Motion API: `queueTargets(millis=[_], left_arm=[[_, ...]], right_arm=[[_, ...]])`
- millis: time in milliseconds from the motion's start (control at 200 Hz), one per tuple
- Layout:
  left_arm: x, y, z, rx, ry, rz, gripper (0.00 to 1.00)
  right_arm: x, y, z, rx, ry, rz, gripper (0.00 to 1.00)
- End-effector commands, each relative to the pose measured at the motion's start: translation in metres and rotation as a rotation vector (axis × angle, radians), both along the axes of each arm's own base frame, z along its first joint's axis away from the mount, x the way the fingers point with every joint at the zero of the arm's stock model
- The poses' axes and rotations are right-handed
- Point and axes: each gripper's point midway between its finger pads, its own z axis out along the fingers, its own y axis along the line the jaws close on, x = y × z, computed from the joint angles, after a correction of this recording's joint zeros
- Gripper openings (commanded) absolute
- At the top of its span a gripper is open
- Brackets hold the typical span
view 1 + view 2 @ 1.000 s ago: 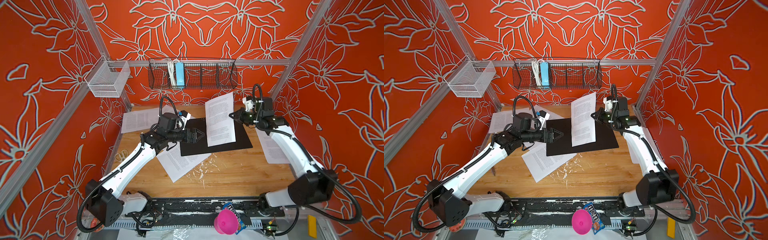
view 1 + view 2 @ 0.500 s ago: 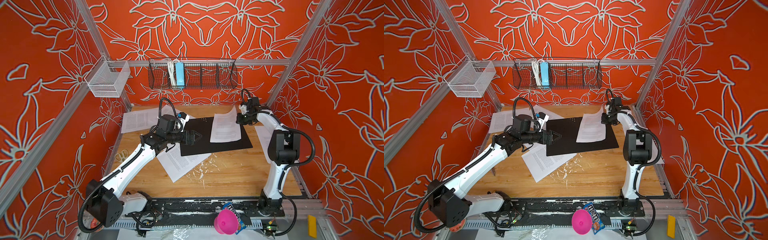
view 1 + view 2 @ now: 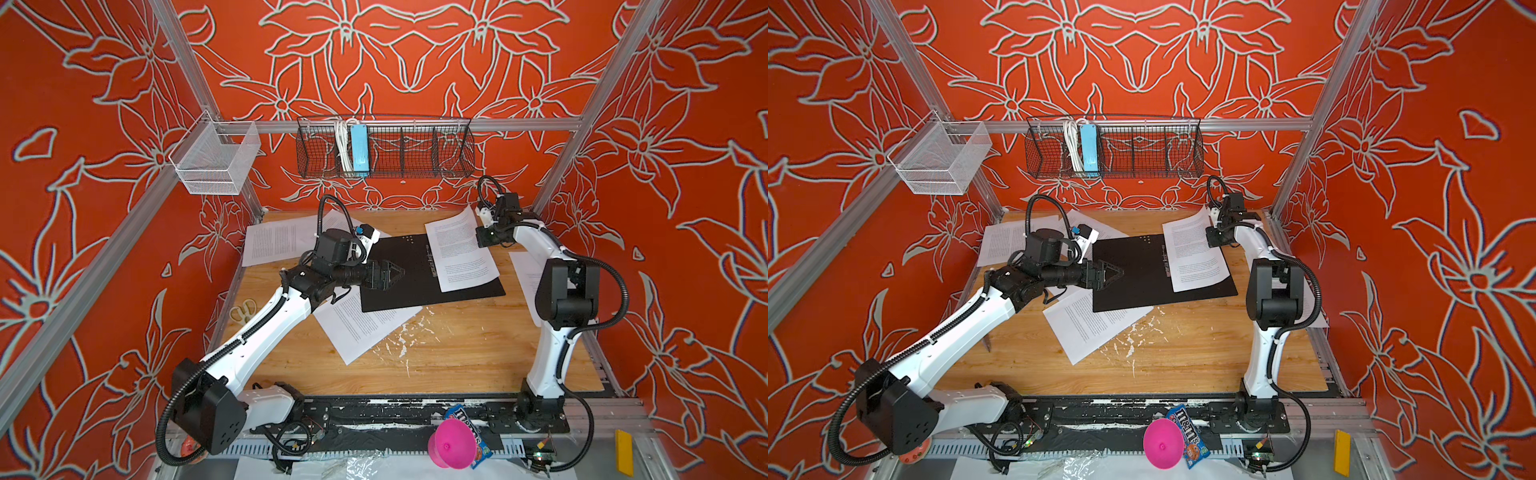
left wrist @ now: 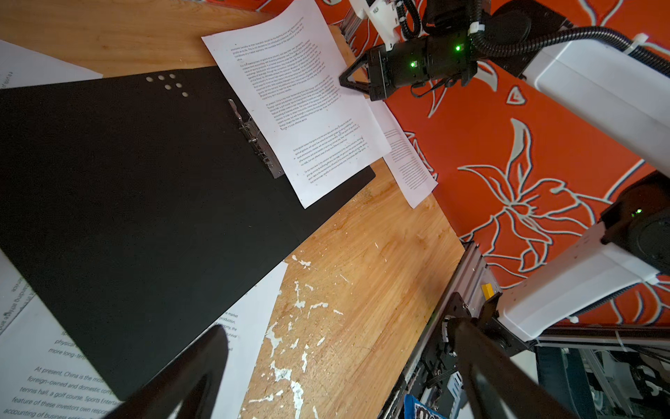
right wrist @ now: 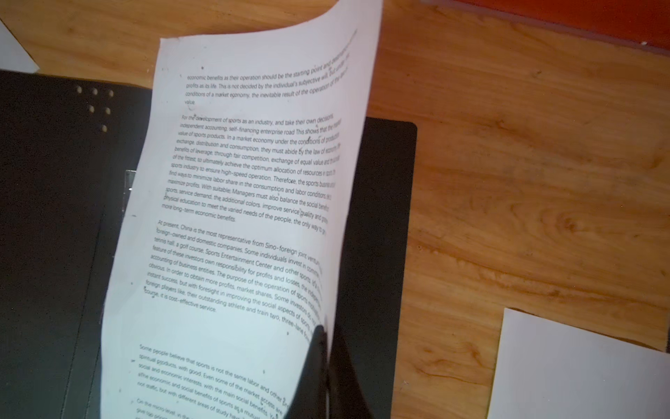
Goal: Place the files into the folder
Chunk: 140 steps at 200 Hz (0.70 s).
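- Both top views: holds one sheet [image 3: 459,253] by its side edge in the right gripper [image 3: 483,237], clamped shut on the paper, over the right half of the open folder [image 3: 399,286] lying flat mid-table. Overhangs the folder's far rim; on release here, risks a crooked page sticking out.
- Same views: hangs the left gripper [image 3: 392,273] spread wide and empty above the folder's left half. With no hold on the folder, risks dragging it across the loose sheet [image 3: 365,332] tucked under its near corner.
- Left wrist view: shows the sheet's inner edge just beside the metal clip [image 4: 255,139], perhaps touching; pushed further, could snag or buckle there.
- Right wrist view: shows the paper bowed up toward the pinch; could spring, curl or tear at the clamped edge under a sideways tug.
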Motion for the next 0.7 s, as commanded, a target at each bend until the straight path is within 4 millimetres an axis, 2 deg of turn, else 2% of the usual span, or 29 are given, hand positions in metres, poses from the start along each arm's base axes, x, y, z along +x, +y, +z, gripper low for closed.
queueTargets(millis=[0, 65, 325, 695], left_arm=[[0.001, -0.002, 0.005, -0.024, -0.013, -0.013, 0.98], [0.0, -0.003, 0.005, -0.027, -0.011, -0.018, 0.98], [0.001, -0.006, 0.001, -0.035, 0.009, -0.026, 0.98], [0.002, -0.007, -0.003, -0.033, 0.027, -0.029, 0.98]], right_arm=[[-0.002, -0.003, -0.014, -0.039, 0.029, 0.049, 0.0], [-0.004, -0.001, -0.018, -0.038, 0.037, 0.058, 0.0], [-0.008, -0.023, -0.029, -0.124, 0.049, 0.012, 0.0], [-0.007, -0.016, -0.044, -0.086, 0.066, 0.021, 0.0]])
